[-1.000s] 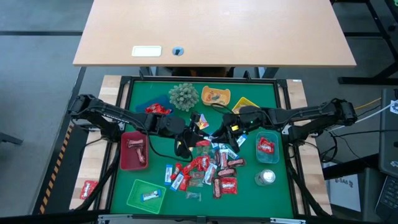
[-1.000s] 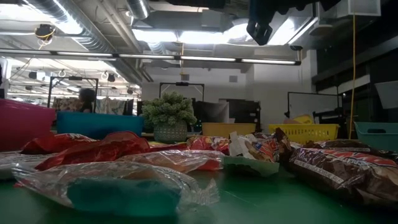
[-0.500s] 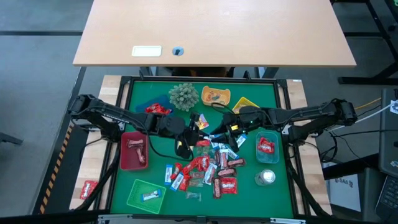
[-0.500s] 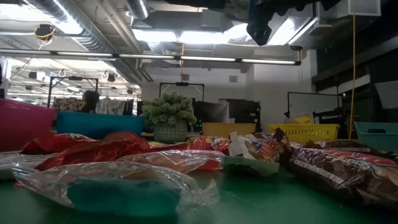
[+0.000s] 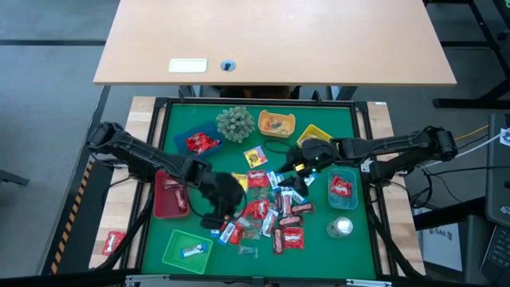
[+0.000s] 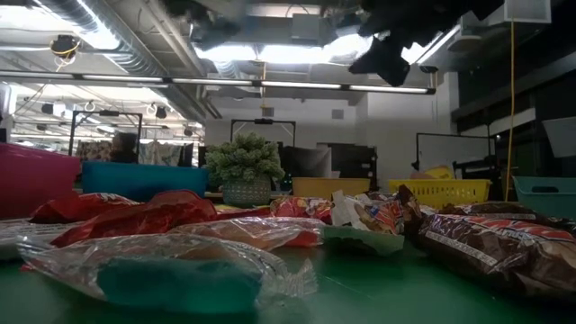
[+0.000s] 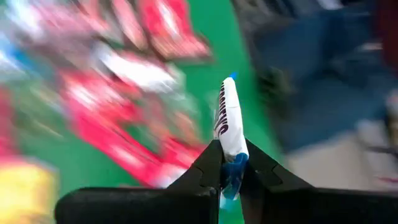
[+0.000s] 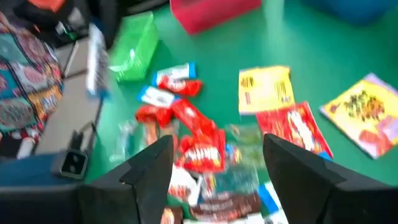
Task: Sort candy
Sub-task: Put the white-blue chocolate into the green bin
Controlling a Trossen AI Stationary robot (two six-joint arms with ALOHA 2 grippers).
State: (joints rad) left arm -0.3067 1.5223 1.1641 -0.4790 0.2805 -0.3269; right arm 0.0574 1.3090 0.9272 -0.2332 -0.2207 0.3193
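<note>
The candy lies in a loose pile on the green mat's middle: red, yellow, blue-white and silvery packets. My left gripper is shut on one blue-white candy; it hangs over the pile's near-left edge, beside the red tray. My right gripper stands open above the pile's far right part, with nothing between its fingers. My left gripper pinches the blue-white candy by one blue end between its two fingers. The rest of the packet sticks straight out past the fingertips, along the way they point. The fingers slant down from the table's left side, and the candy is clear of the mat.
Trays ring the pile: green near left, blue, orange and yellow at the far side, teal at the right. A spiky plant ball stands far centre. A round clear jar stands near right.
My left gripper has swung from the table's middle toward the near-left, sinking a little and rolling about its own line, with the blue-white candy still between its fingers. My right gripper has tipped a little downward and stayed over the pile.
</note>
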